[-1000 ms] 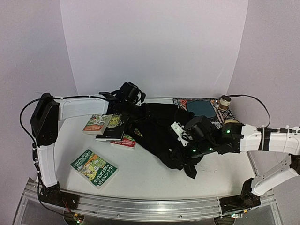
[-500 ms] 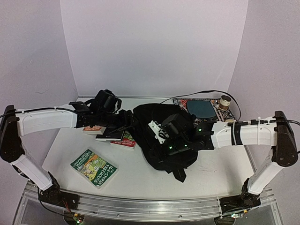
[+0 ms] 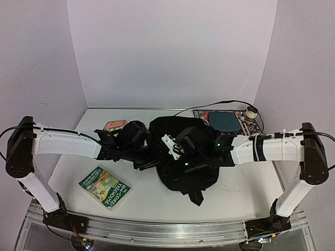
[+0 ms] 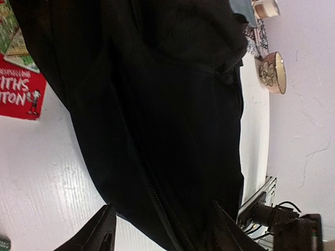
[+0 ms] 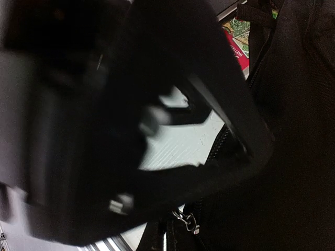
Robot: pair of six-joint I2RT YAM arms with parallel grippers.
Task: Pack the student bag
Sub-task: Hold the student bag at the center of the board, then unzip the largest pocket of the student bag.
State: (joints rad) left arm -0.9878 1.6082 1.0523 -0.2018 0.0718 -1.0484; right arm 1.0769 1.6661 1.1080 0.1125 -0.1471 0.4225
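On the white table (image 3: 152, 196), mid-frame: stretched level from both sides into the backpack (image 3: 180, 129); left gripper (image 4: 162, 222) spread open on fabric; right gripper (image 3: 178, 148) blurred, cannot tell.

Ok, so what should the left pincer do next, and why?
Probably close gently on the student bag. The left pincer is open, its fingers straddling black fabric beside the zipper, which looks shut, and the green book lies outside it. Gripping there could help get the bag open.

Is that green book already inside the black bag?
No, the green book lies out on the table near the front left, apart from the student bag.
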